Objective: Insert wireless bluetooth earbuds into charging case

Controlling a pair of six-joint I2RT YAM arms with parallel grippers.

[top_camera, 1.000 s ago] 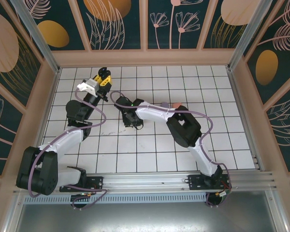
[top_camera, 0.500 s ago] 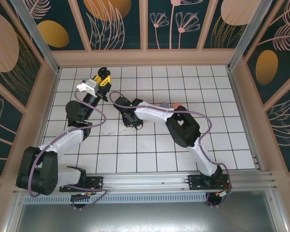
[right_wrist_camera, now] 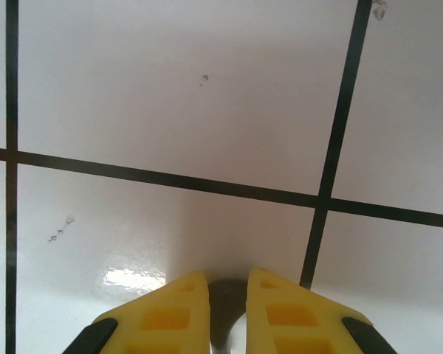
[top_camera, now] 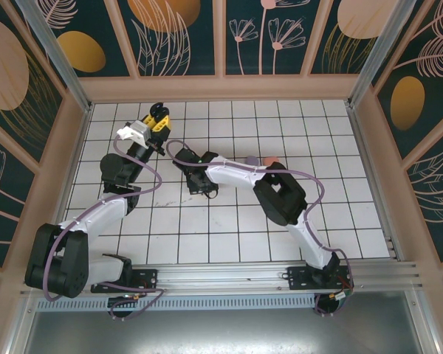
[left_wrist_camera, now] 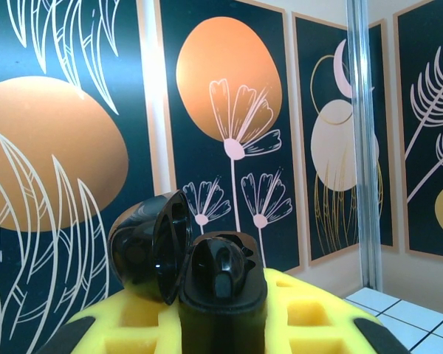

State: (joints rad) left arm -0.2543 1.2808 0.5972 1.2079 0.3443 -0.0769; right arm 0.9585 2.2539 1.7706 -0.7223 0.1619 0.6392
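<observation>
The left pincer (left_wrist_camera: 221, 324) is clamped on the open black charging case (left_wrist_camera: 149, 252), and a black earbud (left_wrist_camera: 220, 267) seems to sit inside. That arm holds it up high, near the wall. The right pincer (right_wrist_camera: 227, 299) points down at the table (right_wrist_camera: 170, 96) with its fingers almost together, and I cannot tell if it grips anything. I think it must pick up a bud and carry it to the case next.

The top camera looked down on the whole tiled table (top_camera: 229, 243); the right wrist camera sat close above those tiles; the left faced the floral wall (left_wrist_camera: 229, 110).
</observation>
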